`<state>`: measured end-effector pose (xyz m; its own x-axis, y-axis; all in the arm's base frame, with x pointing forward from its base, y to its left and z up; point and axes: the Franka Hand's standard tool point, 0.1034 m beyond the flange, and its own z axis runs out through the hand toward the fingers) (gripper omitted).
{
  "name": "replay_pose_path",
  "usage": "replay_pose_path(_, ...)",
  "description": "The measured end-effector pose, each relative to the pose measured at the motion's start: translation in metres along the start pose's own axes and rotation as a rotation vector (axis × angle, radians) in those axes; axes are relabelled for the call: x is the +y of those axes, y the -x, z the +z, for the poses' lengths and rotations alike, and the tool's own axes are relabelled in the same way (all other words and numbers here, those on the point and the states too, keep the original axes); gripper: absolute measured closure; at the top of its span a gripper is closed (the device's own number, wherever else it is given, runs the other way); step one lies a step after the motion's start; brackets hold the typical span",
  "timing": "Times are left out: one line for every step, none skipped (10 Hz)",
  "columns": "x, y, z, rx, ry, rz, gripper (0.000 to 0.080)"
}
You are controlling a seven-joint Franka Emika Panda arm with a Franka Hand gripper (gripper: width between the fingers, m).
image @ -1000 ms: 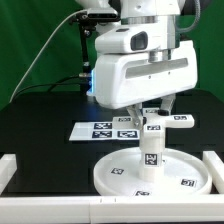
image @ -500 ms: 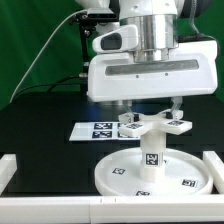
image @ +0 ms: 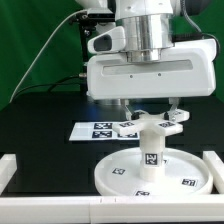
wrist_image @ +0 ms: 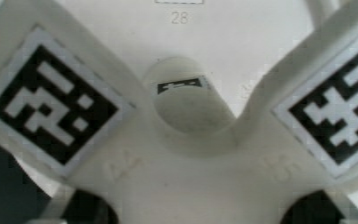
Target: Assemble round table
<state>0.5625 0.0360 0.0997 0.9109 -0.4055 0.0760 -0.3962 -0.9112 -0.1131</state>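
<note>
The round disc [image: 120,176] lies flat on the black table near the front. The short post [image: 150,152] stands upright at its middle. The four-armed cross piece [image: 152,122] sits on top of the post, its tagged arms spread level. My gripper [image: 151,112] hangs straight above it, with a finger on each side, shut on the cross piece. In the wrist view the cross piece [wrist_image: 185,100] fills the picture, two tagged arms spreading out from its hub, and the dark fingertips [wrist_image: 83,208] show at the edge.
The marker board [image: 92,130] lies on the table behind the disc, toward the exterior view's left. White raised rails [image: 12,166] stand at the front corners. A black stand and cables are at the back.
The gripper has turned about its vertical axis, and the cross piece has turned with it on top of the post. The disc and post stay in place.
</note>
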Motion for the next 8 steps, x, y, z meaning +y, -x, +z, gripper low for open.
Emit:
replay_pose_path(0.0000,0.0004,0.0000,-0.004,-0.003,0.057,0.0357)
replay_pose_path(-0.0001,0.0015,-0.0004,-0.021,-0.011,0.240,0.0357)
replay_pose_path(-0.0007,0.0021,0.0000,-0.026,-0.011,0.400,0.0357)
replay_pose_path(-0.0011,0.0021,0.0002,-0.027,-0.012,0.520,0.0357)
replay_pose_path(-0.0009,0.0019,0.0002,-0.027,-0.012,0.523,0.0357)
replay_pose_path(-0.0011,0.0022,0.0004,-0.027,-0.012,0.515,0.0280)
replay_pose_path(-0.0015,0.0025,0.0006,-0.028,-0.012,0.508,0.0280)
replay_pose_path(-0.0022,0.0021,-0.0010,-0.028,-0.013,0.453,0.0192)
